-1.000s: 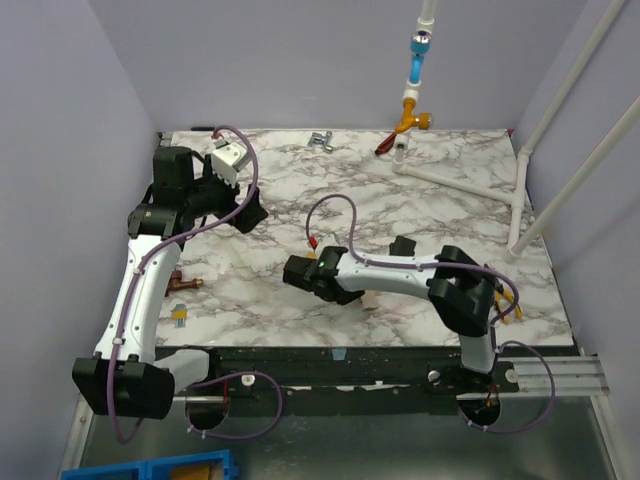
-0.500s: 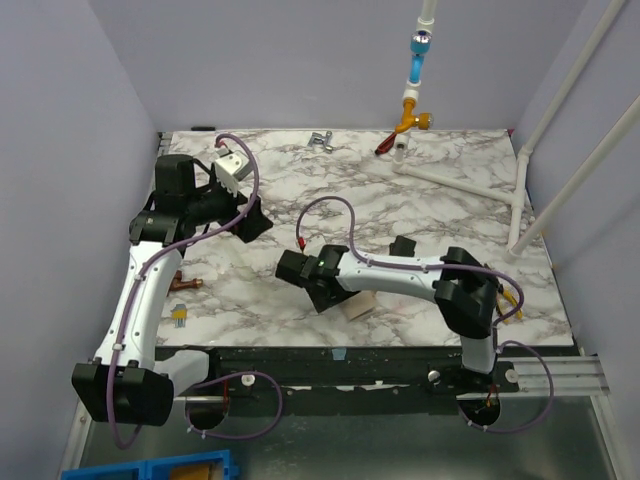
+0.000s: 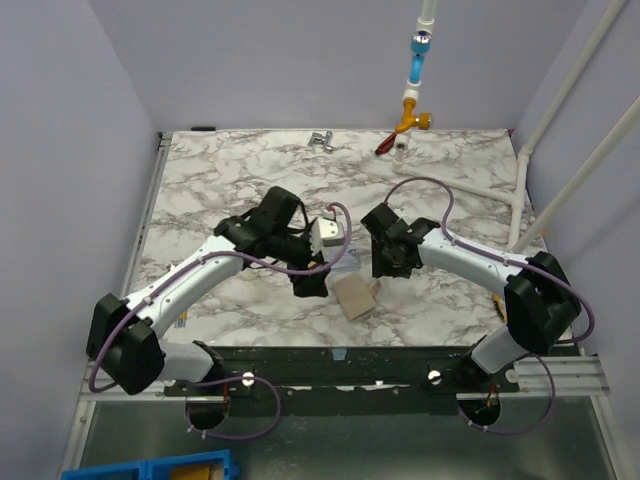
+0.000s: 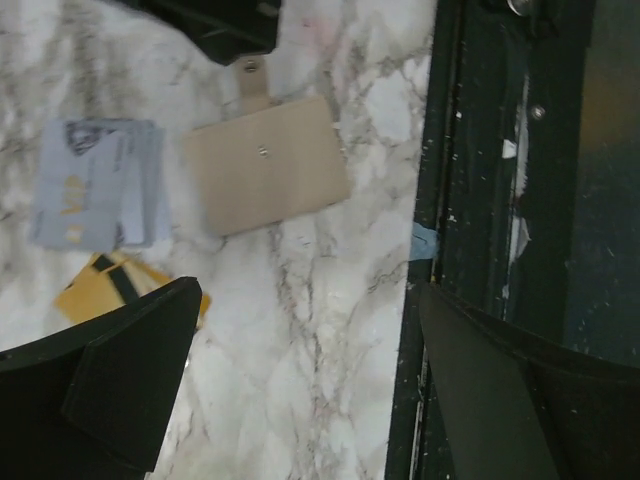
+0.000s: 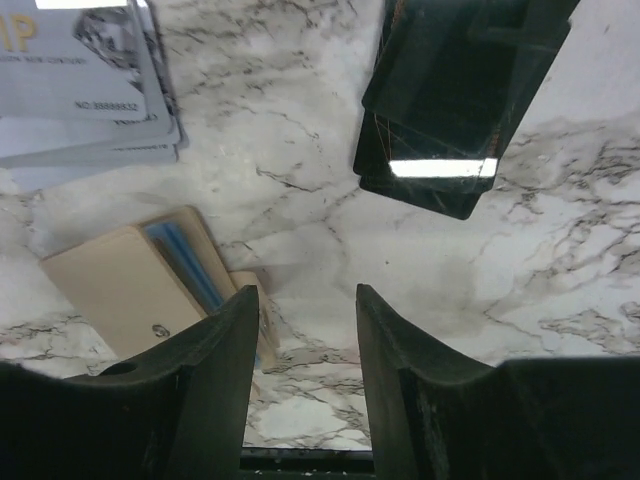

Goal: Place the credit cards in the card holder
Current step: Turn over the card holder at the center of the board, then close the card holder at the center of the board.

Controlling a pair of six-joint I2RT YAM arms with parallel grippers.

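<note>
The tan card holder (image 4: 268,165) lies flat near the table's front edge (image 3: 355,297), its snap up, with a blue card edge (image 5: 185,265) showing in its mouth. Pale grey-blue credit cards (image 4: 98,183) lie stacked beside it (image 5: 85,85). A gold card with a dark stripe (image 4: 100,285) lies partly under my left finger. My left gripper (image 4: 310,292) hovers wide open over bare marble next to the holder (image 3: 310,283). My right gripper (image 5: 307,292) is open and empty, just right of the holder (image 3: 383,265).
A dark flat shiny object (image 5: 455,100) lies on the marble ahead of my right gripper. The black front rail (image 4: 470,200) runs close by the holder. White pipes (image 3: 520,190) and an orange valve (image 3: 412,120) stand at the back right. Small metal parts (image 3: 320,140) lie at the back.
My left arm swung from the far left to the centre, over the cards. My right gripper opened and drew back to the right, uncovering the card holder.
</note>
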